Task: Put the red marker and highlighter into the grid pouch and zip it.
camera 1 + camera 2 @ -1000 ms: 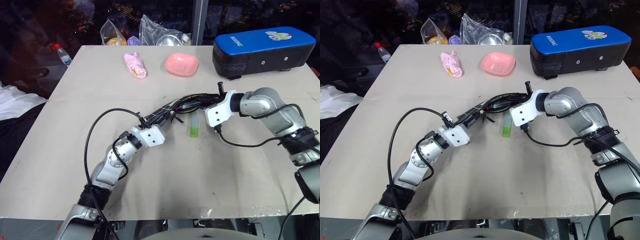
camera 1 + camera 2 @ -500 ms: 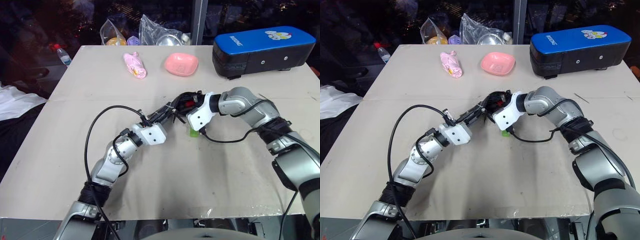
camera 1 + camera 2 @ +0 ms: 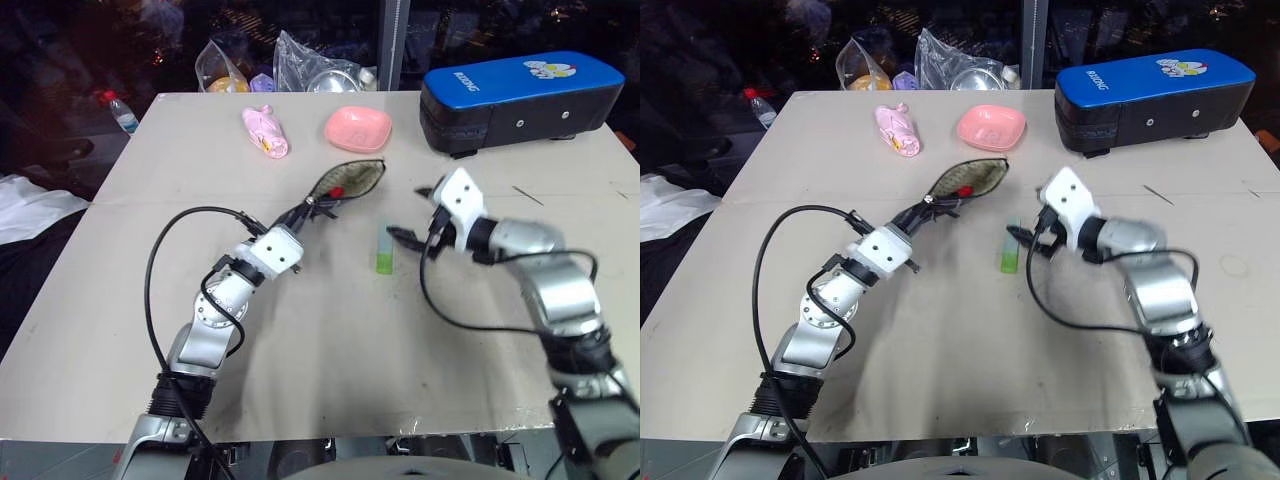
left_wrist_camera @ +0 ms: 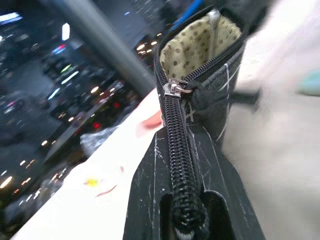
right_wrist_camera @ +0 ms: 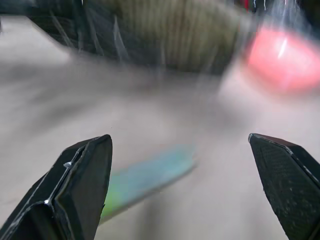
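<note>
My left fingers point(image 4: 187, 220) are clamped on the grid pouch point(image 3: 350, 181), holding it mouth-open above the bench point(image 3: 300, 340), red marker point(image 3: 338, 190) tip showing inside. Right gripper point(image 3: 400, 236) fingers are spread wide, empty, next to the highlighter point(image 3: 385, 251) lying flat on the bench. Blue-topped case point(image 3: 525, 100), pink dish point(image 3: 357, 127) at far edge; dark room behind.
</note>
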Controlling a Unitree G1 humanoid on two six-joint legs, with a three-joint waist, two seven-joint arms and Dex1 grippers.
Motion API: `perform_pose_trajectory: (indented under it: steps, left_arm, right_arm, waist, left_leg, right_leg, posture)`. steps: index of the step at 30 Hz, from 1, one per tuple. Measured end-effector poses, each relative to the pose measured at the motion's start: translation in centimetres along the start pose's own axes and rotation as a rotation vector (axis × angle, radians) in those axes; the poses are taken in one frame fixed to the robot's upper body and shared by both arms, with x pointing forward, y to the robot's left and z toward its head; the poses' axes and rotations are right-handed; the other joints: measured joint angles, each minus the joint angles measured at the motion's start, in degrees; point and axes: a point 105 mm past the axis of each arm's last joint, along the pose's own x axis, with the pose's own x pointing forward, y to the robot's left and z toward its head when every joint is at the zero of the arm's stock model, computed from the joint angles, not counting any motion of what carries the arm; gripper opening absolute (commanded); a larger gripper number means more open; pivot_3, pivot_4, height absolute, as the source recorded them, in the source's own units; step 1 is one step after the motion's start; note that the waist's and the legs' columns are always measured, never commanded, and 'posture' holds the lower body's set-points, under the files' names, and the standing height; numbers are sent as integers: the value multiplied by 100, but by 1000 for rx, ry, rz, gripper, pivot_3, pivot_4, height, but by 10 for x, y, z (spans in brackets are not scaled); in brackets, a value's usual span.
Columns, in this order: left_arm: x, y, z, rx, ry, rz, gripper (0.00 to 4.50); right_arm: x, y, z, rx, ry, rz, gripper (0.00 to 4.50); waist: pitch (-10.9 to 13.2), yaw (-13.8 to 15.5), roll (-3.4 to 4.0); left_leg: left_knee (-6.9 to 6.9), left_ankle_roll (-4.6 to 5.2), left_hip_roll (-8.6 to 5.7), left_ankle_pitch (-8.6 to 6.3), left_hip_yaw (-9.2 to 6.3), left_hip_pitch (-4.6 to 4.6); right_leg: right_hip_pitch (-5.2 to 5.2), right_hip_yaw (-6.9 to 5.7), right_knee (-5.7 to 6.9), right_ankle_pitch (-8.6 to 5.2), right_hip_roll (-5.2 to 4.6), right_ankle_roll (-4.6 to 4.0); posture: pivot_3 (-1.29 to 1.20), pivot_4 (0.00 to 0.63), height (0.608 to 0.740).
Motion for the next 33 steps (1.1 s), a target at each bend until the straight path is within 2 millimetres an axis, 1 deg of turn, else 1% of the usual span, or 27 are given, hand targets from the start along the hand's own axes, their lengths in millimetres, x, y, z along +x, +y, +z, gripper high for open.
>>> perform_pose_trajectory:
  steps: [2,4,6,8,11,13,14,16,18,19,20,21,22,24,26,27,28,29,30,31,32,33]
  left_arm:
    - [-3,5,0,2,7,16,0]
    - [-3,6,0,1,10,17,0]
    - [-5,7,-1,-4,22,21,0]
    - [-5,7,-1,-4,22,22,0]
    - [-6,7,0,0,19,23,0]
    - [-7,7,-1,0,24,20,0]
    - [-8,6,-1,0,26,19,0]
    - [-8,6,-1,0,26,18,0]
    - [-8,6,-2,1,28,17,0]
    - [-8,6,-2,1,29,17,0]
    - [-8,6,-2,1,29,17,0]
    - [-8,6,-2,1,29,18,0]
    - [-8,6,-2,0,29,19,0]
    - [-8,6,-2,-1,28,22,0]
    - [-8,5,-1,-6,26,24,0]
    - [-8,5,-1,-6,26,24,0]
    - [-8,5,-1,-6,26,24,0]
    - [-8,5,-1,-6,26,23,0]
    - [-6,4,0,-7,20,19,0]
    - [-5,3,1,-7,16,14,0]
    - [-5,2,2,-7,13,10,0]
    - [-3,0,3,-8,6,-2,0]
  right_arm:
    - [1,14,-4,68,13,-50,4419]
    - [5,24,-11,109,38,-63,4419]
    - [12,37,-21,166,76,-97,4419]
    - [19,46,-28,210,113,-117,4419]
    - [27,48,-36,258,164,-157,4419]
    - [31,46,-41,267,199,-181,4419]
    - [31,46,-41,264,201,-185,4203]
    - [32,44,-43,250,211,-202,3565]
    - [33,41,-44,242,208,-225,2557]
    - [34,41,-44,242,205,-226,2192]
    - [36,42,-43,251,200,-229,1631]
    - [38,41,-43,273,191,-245,1170]
    - [40,39,-42,296,182,-267,814]
    - [41,33,-43,331,177,-306,823]
    - [36,9,-46,334,175,-409,823]
    - [32,-1,-47,321,172,-441,823]
    - [26,-16,-45,282,159,-477,823]
    - [24,-21,-43,266,150,-488,823]
    - [18,-35,-39,173,131,-498,823]
    - [14,-43,-35,104,119,-489,823]
    - [13,-48,-27,26,83,-470,823]
    - [9,-54,-15,-104,31,-429,823]
  waist:
    - [-1,3,-1]
    - [-1,3,-1]
    - [-2,0,-3]
    - [-2,0,-3]
    - [-2,5,-4]
    - [-2,4,-4]
    - [-2,2,-4]
    - [-4,-4,-7]
    - [-6,-7,-11]
    - [-6,-9,-11]
    - [-6,-9,-11]
    - [-6,-8,-11]
    - [-6,-5,-11]
    - [-6,11,-12]
    - [-6,33,-13]
    - [-5,33,-13]
    - [-5,21,-13]
    - [-5,8,-13]
    - [-3,-4,-12]
    - [-1,-9,-11]
    - [1,-16,-11]
    - [2,-22,-9]
  left_leg:
    - [0,0,-2,0,-8,-1]
    - [0,0,-4,0,-10,-2]
    - [0,0,-5,0,-12,-3]
    - [0,0,-5,0,-12,-3]
    - [0,0,-7,0,-13,-4]
    - [0,0,-7,0,-15,-4]
    - [0,0,-7,0,-16,-4]
    - [0,0,-7,0,-19,-4]
    - [-1,0,-7,0,-19,-4]
    - [-1,0,-7,0,-21,-4]
    - [-1,0,-7,0,-22,-4]
    - [-1,0,-6,0,-24,-4]
    - [-1,-1,-6,1,-25,-4]
    - [2,-2,-7,1,-29,-4]
    - [3,-1,-13,1,-31,-6]
    - [3,-1,-16,1,-31,-7]
    - [2,0,-19,0,-29,-9]
    - [0,0,-21,0,-29,-10]
    - [-2,0,-22,0,-29,-11]
    - [-7,0,-22,0,-29,-11]
    - [-9,0,-22,0,-29,-11]
    - [-11,0,-20,0,-29,-11]
  right_leg:
    - [2,-4,-1,0,0,0]
    - [2,-6,-2,0,0,0]
    - [2,-7,-2,0,1,0]
    - [2,-7,-2,0,1,0]
    - [3,-8,-3,0,0,0]
    - [2,-9,-3,0,0,0]
    - [3,-10,-3,0,0,0]
    - [3,-12,-3,-1,0,0]
    - [3,-12,-3,0,0,0]
    - [3,-12,-3,-1,1,0]
    - [3,-13,-3,0,1,0]
    - [3,-14,-2,0,1,0]
    - [5,-15,-1,0,1,0]
    - [10,-18,-1,0,-1,0]
    - [12,-19,-2,0,-10,0]
    - [12,-19,-5,0,-11,0]
    - [11,-17,-9,0,-13,0]
    - [10,-17,-12,0,-13,0]
    - [8,-17,-14,-1,-11,1]
    - [6,-17,-16,-1,-10,1]
    - [4,-17,-17,-1,-8,1]
    - [3,-16,-18,-2,-5,2]
  posture:
    - [0,150,717]
    - [0,150,717]
    - [0,150,717]
    - [0,150,717]
    - [0,150,717]
    - [0,150,717]
    - [0,150,717]
    - [0,150,717]
    - [0,150,717]
    - [0,150,717]
    - [0,150,717]
    - [0,150,717]
    - [0,150,717]
    - [0,150,717]
    - [0,150,717]
    - [0,150,717]
    - [0,150,717]
    - [0,150,717]
    - [0,150,717]
    - [0,150,717]
    - [0,150,717]
    - [0,150,717]
